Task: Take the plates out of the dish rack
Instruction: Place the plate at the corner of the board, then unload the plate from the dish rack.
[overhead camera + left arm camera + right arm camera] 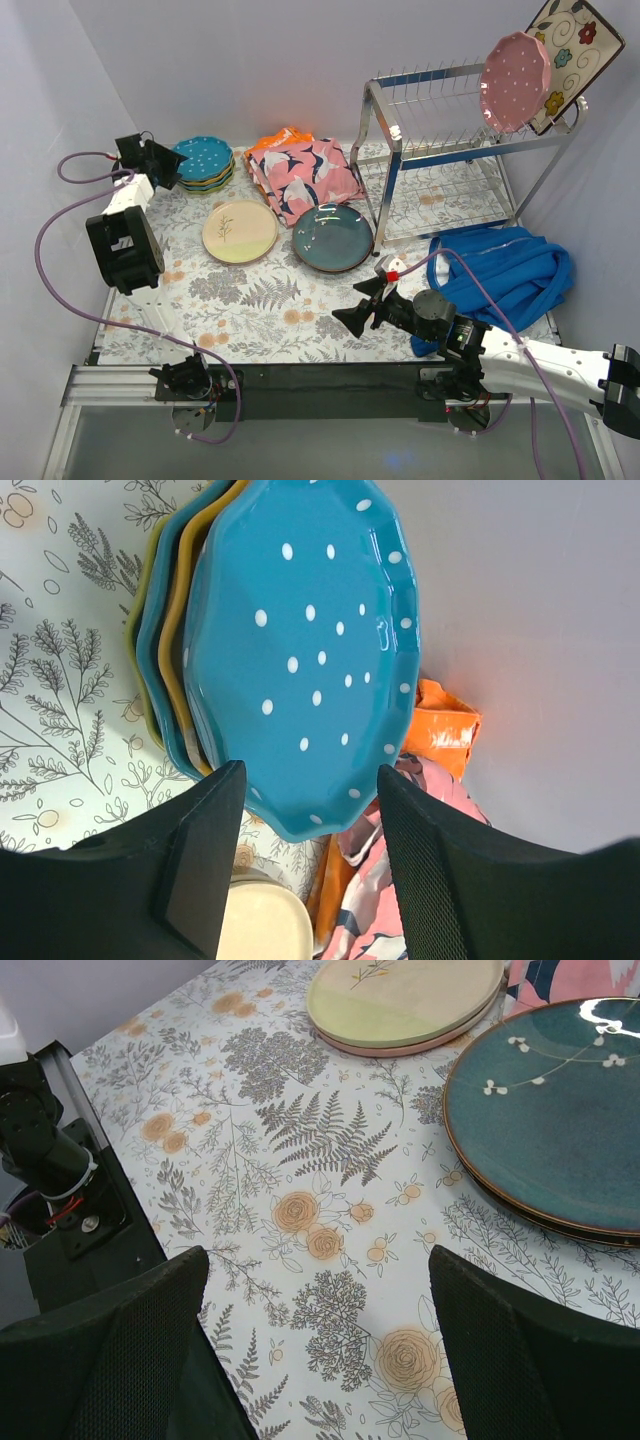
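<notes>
The chrome dish rack (440,150) stands at the back right. A pink dotted plate (515,82) and a square cream floral plate (573,55) lean on its top tier. A stack of dotted plates topped by a blue one (205,163) sits at the back left, and the blue plate also shows in the left wrist view (300,650). A cream plate (240,231) and a dark teal plate (333,237) lie flat mid-table, and both show in the right wrist view, cream (405,1000) and teal (560,1120). My left gripper (168,166) (310,810) is open and empty beside the stack. My right gripper (357,305) (320,1300) is open and empty over bare tablecloth.
A pink bird-print cloth (305,175) over something orange lies between the stack and the rack. A blue garment (510,275) lies in front of the rack, by my right arm. Walls close in at the left, back and right.
</notes>
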`<state>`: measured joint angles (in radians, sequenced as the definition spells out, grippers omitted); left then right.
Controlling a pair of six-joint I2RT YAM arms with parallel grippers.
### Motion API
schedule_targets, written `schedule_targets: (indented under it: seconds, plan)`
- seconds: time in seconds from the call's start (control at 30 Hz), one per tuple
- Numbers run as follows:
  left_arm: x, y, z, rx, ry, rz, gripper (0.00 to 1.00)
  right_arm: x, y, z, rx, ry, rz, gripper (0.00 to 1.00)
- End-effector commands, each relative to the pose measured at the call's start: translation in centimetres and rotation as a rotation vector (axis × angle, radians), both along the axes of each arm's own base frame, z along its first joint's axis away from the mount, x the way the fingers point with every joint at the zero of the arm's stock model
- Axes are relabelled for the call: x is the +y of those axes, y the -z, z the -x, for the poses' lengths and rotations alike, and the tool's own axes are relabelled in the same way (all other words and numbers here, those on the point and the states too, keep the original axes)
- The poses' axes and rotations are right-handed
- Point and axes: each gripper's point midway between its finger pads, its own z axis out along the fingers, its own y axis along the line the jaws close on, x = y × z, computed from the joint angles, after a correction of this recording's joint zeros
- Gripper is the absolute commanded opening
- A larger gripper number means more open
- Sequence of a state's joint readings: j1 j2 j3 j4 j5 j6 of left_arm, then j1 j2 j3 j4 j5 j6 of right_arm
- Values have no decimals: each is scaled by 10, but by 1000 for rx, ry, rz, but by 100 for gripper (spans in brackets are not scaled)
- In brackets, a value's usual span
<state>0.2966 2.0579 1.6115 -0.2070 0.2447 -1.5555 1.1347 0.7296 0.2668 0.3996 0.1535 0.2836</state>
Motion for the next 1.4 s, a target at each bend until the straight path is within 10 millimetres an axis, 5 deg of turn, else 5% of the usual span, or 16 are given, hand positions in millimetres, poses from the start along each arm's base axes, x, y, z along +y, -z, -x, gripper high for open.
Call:
schedule_targets:
  seconds: [0.0, 0.2, 0.33, 0.37, 0.4, 0.47, 0.5, 0.53, 0.57, 0.6, 0.63, 0.8, 0.83, 1.0, 1.37]
  plan:
    - [0, -36, -4, -83, 17, -36, 54, 7, -27, 0, -45, -16, -64, 95]
    - [-13, -71, 5, -139, 38, -28, 54, 6, -24, -5, -46, 10, -53, 95]
    - [-49, -100, 36, -176, 86, -49, 55, 4, -24, -7, -34, 31, -58, 98]
    - [-60, -132, 52, -235, 92, -81, 56, 3, -24, -9, -31, 44, -63, 98]
    - [-77, -117, 66, -211, 111, -93, 56, 0, -23, -13, -32, 76, -62, 98]
    - [-95, -128, 91, -251, 143, -136, 57, -5, -25, -17, -33, 109, -69, 98]
    - [-110, -139, 114, -282, 151, -173, 58, -7, -24, -21, -32, 133, -69, 98]
    - [-119, -146, 128, -304, 158, -217, 73, -9, -25, -22, -32, 144, -65, 98]
    - [-124, -149, 141, -316, 161, -272, 76, -9, -23, -23, -25, 152, -58, 98]
    - [-149, -177, 168, -404, 195, -291, 76, -8, -22, -23, -20, 152, -50, 98]
    - [-156, -155, 183, -375, 223, -294, 76, -6, -24, -23, -19, 146, -47, 98]
    - [-211, -137, 251, -466, 427, -206, 76, -9, -22, -28, 10, 187, -38, 98]
    - [-218, -115, 263, -444, 466, -194, 76, -11, -22, -31, 19, 210, -42, 98]
    - [-258, -62, 295, -377, 654, -193, 76, -14, -20, -38, 40, 262, -13, 98]
    - [-305, -28, 353, -430, 916, -141, 74, -34, -12, -54, 51, 410, -2, 98]
